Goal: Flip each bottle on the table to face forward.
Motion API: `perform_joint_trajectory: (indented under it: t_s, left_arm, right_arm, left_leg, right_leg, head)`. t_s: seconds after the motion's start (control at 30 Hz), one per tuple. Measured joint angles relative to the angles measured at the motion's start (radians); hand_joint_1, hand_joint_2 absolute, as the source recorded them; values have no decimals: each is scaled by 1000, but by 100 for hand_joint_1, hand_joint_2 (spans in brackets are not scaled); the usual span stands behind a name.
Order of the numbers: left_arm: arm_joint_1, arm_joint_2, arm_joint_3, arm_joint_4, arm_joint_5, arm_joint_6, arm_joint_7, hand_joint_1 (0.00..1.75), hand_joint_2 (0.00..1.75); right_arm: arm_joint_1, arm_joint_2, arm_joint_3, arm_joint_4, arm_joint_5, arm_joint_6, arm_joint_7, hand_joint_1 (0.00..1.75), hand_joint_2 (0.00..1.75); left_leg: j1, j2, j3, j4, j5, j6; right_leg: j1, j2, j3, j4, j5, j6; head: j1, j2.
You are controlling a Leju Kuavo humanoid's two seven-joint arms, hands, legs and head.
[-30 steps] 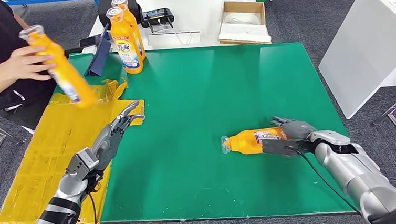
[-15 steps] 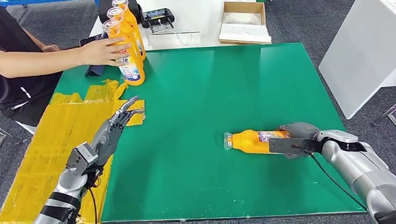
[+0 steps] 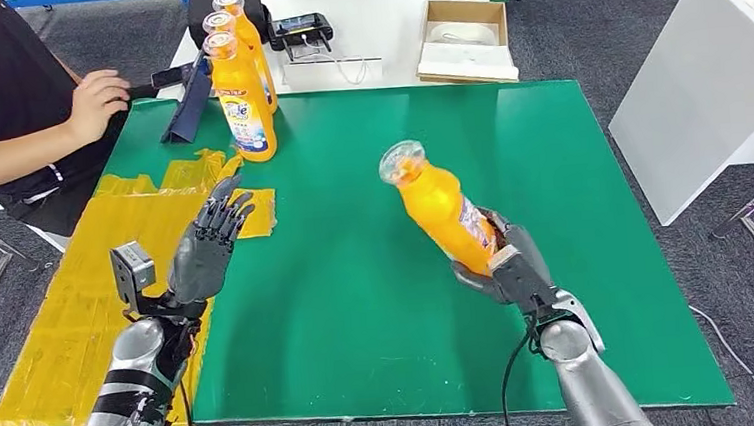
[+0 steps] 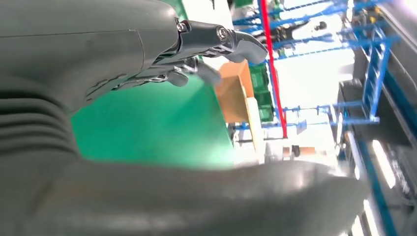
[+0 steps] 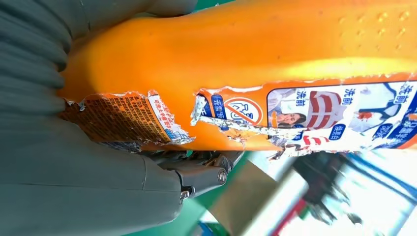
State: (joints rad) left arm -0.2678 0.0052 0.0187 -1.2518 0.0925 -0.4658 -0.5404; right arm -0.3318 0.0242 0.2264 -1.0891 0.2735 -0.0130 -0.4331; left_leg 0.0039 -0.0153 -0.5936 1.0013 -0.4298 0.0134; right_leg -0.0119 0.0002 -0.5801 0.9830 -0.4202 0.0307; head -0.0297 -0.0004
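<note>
- Your right hand grips the base of an orange bottle and holds it clear of the green table, tilted so its capped top leans up and away toward your left.
- In the right wrist view the fingers wrap under the bottle's body, right beside a torn label whose edges are ragged and peeling.
- Your left hand is raised over the table's near left part with its fingers apart and nothing in it; the left wrist view shows the same fingers spread above the green surface.
- Just beyond and to the outside of your left hand lies a crumpled yellow sheet, spreading over the table's left edge.
- Well beyond your left hand, at the far left corner of the table, three more orange bottles stand upright in a close row, one behind another; the nearest shows a printed label.
- A dark blue object leans just beside that row, on the side away from your right hand.
- A person's hand rests further out past it, apart from the bottles.
- Far beyond both hands, a white table carries an open cardboard box and a black device.
</note>
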Motion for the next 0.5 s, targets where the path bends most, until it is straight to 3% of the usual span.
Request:
perform_joint_trajectory:
  t_s: [0.27, 0.5]
  left_arm:
    - [1, -74, 1, -5, 27, 36, 54, 0, 175]
    - [8, -100, -56, -36, 49, 55, 81, 0, 175]
  right_arm:
    - [68, 106, -54, -146, 21, 51, 6, 175, 175]
    - [78, 184, 48, -127, 70, 65, 41, 175, 175]
  left_leg:
    - [-3, 1, 0, 0, 0, 1]
    - [-3, 2, 0, 0, 0, 1]
  right_leg:
    - [-1, 0, 0, -1, 1, 1]
    - [0, 0, 0, 0, 1, 1]
  head:
    - [0, 0]
    - [0, 0]
